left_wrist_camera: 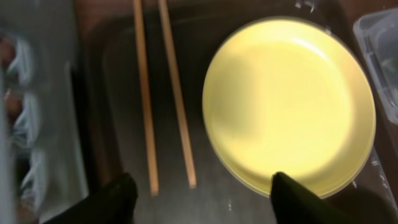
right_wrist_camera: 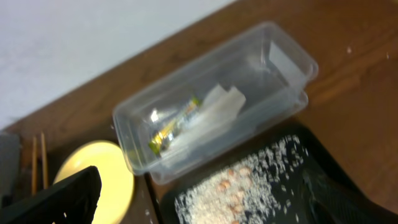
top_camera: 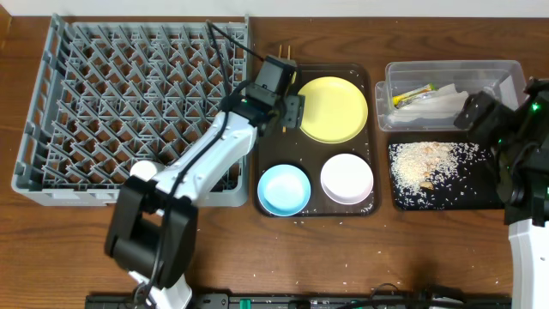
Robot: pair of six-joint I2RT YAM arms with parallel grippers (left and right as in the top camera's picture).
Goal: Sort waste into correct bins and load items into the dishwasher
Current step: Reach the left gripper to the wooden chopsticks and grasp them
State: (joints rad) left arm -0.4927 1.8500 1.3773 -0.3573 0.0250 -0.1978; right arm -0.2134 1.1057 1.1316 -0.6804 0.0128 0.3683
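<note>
Nearest, along the bottom of the overhead frame, the left arm [top_camera: 193,167] rises from left of centre and the right arm [top_camera: 527,249] stands at the lower right edge. A few loose grains lie on the wooden table [top_camera: 429,249] between them. Just beyond, in the lower half of the dark brown serving tray [top_camera: 316,154] at frame centre, the light blue bowl [top_camera: 284,190] sits left of the white bowl [top_camera: 347,178], side by side and not touching. To their right, the glossy black tray [top_camera: 446,207] holds the beige rice crumbs [top_camera: 426,161], heaped toward its upper left with grains scattered over the rest. Farther up, the yellow plate [top_camera: 333,109] lies flat in the serving tray's upper right. The left gripper [top_camera: 294,112] hovers just left of the plate, fingers spread wide and holding nothing. In the left wrist view the pair of chopsticks [left_wrist_camera: 177,93] lies side by side on the tray, left of the plate. The right gripper [top_camera: 474,113] hangs over the lower right corner of the clear tub [top_camera: 502,73], fingers parted and empty. Inside the tub, the green-and-yellow wrapper [top_camera: 414,94] lies at the left, the white crumpled napkin [top_camera: 444,105] just beside it. The grey dish rack [top_camera: 69,196] fills the left of the frame up to the top edge, and the left arm crosses its lower right corner.
</note>
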